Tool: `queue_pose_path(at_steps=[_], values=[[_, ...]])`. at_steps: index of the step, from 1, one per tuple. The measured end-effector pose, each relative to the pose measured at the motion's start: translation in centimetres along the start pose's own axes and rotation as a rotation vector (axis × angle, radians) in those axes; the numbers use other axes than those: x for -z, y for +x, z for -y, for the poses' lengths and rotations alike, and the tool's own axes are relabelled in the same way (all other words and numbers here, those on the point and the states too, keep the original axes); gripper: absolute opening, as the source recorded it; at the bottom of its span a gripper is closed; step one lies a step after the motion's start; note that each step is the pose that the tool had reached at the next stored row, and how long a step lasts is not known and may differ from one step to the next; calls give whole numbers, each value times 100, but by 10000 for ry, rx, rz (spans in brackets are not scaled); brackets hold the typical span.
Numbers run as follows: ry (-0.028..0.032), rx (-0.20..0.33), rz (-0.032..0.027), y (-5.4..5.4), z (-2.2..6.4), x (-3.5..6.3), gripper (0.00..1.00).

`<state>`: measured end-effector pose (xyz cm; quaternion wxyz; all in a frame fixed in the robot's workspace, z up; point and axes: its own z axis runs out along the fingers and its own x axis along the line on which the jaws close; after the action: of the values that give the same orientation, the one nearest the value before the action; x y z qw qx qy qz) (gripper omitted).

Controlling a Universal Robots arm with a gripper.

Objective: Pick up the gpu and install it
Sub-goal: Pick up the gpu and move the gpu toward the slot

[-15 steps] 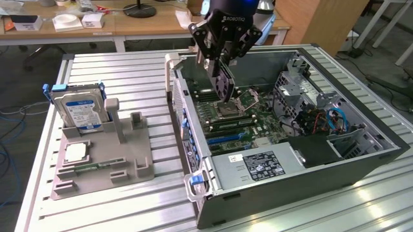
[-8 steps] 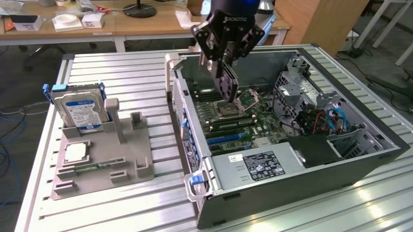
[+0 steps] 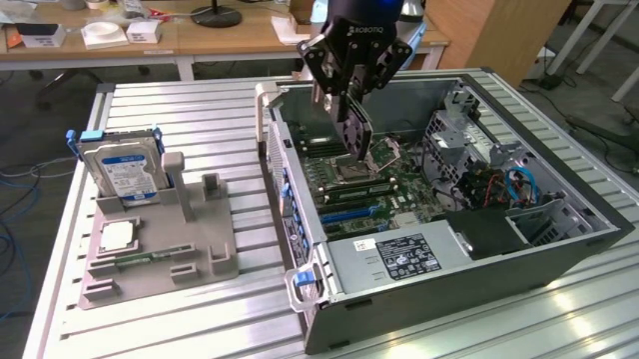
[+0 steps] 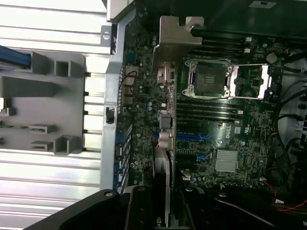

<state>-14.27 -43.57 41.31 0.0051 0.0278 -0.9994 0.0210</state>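
Note:
My gripper (image 3: 346,101) hangs over the open computer case (image 3: 559,247), shut on the gpu (image 3: 355,134). The gpu is a thin black card held on edge, and its lower end hovers well above the motherboard (image 3: 375,191) near the CPU socket (image 3: 384,155). In the wrist view the gpu (image 4: 162,158) shows edge-on, with its metal end bracket (image 4: 180,33) at the far end. It runs above the board, crosswise to the blue slots (image 4: 194,138). My gripper (image 4: 162,211) clamps it between two dark fingers (image 4: 139,208).
A grey parts holder (image 3: 190,239) on the slatted table at the exterior view's left carries a silver hard drive (image 3: 122,170), a CPU chip (image 3: 117,235) and a green memory stick (image 3: 150,259). A power supply (image 3: 399,254) and a drive cage (image 3: 469,142) crowd the case.

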Motion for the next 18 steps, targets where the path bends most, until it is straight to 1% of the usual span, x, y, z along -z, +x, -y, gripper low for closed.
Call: queue_pose_path(at_steps=[5,6,7,8,10,11,12,13,14,15,18], values=[[1,0,0,-37,3,-1,27],[-5,0,0,-42,3,-1,27],[-34,-1,4,-46,3,-1,27],[-82,0,7,-52,3,-1,27],[-227,1,15,-64,4,-1,27],[-313,2,20,-70,4,-1,27],[-434,3,27,-76,4,-1,27],[-520,4,31,-80,4,-1,27],[-555,4,34,-85,5,-1,27],[-573,5,37,-92,5,-2,27],[-600,5,41,-112,7,-1,27]])
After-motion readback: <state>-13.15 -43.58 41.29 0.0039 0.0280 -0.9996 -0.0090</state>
